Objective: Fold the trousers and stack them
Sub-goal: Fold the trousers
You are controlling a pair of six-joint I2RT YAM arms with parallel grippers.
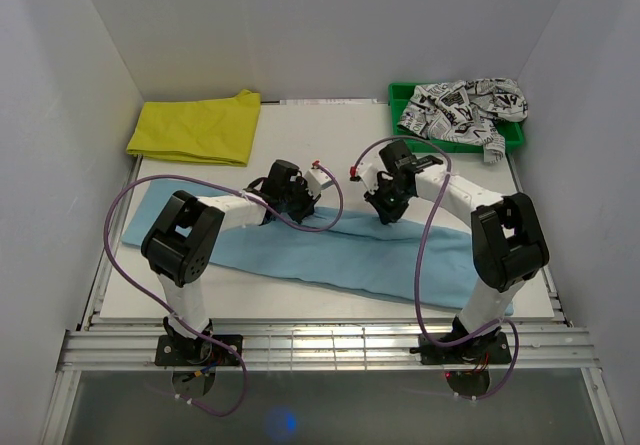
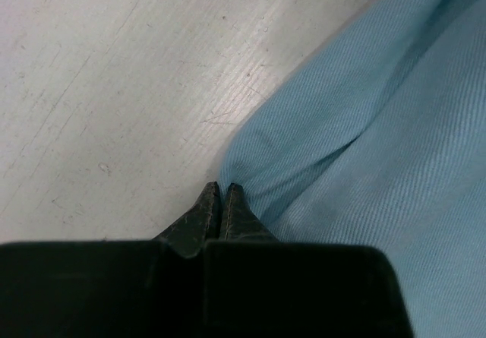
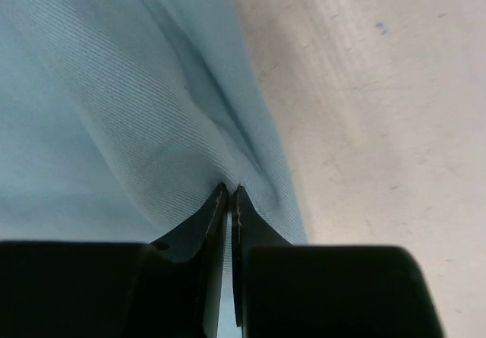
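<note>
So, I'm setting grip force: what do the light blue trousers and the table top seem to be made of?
The light blue trousers: soft matte cloth, seemingly cotton-like; fine ribbed weave lines and soft creases show. The table top: hard, white, matte, perhaps painted board or laminate; faint scratches and scuffs show, exact material unclear.

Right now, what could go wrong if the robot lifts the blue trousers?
1. The left hand is shut right at the edge of the trousers. It may hold only a sliver, so the cloth could slip out.
2. The right hand pinches just a small fold, so that side might rise alone and bunch the trousers.
3. The purple cable hangs over the cloth and might snag.
</note>
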